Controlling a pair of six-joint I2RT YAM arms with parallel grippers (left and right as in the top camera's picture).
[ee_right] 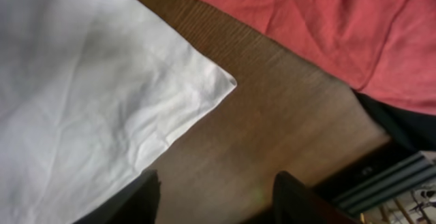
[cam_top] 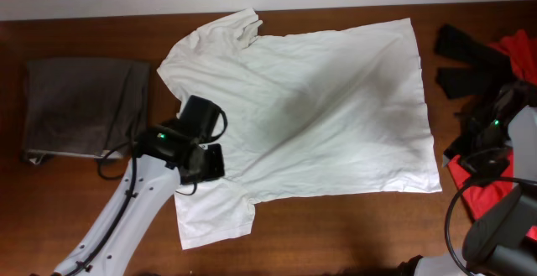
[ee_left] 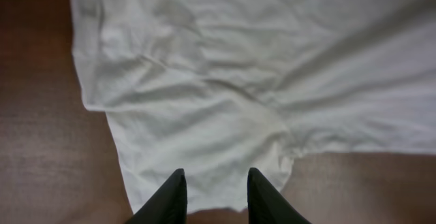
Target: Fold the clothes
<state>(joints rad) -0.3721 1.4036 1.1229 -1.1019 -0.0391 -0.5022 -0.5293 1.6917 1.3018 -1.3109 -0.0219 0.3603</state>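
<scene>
The clothes, a white short-sleeved T-shirt [cam_top: 319, 117], lie spread flat on the brown table, collar to the left. My left gripper [cam_top: 211, 142] hovers over the shirt's near sleeve area. In the left wrist view its fingers [ee_left: 216, 183] stand apart above the sleeve's edge [ee_left: 225, 81] with nothing between them. My right gripper [cam_top: 474, 154] is at the right, beside the shirt's near hem corner. In the right wrist view its jaws [ee_right: 216, 180] are open over bare wood, with the corner of the shirt [ee_right: 82, 94] just ahead.
Folded grey-brown trousers [cam_top: 80, 108] lie at the left edge. A black garment [cam_top: 461, 49] and a red one [cam_top: 482, 196] [ee_right: 327, 20] are heaped at the right, under the right arm. Bare table [cam_top: 336, 234] runs along the front.
</scene>
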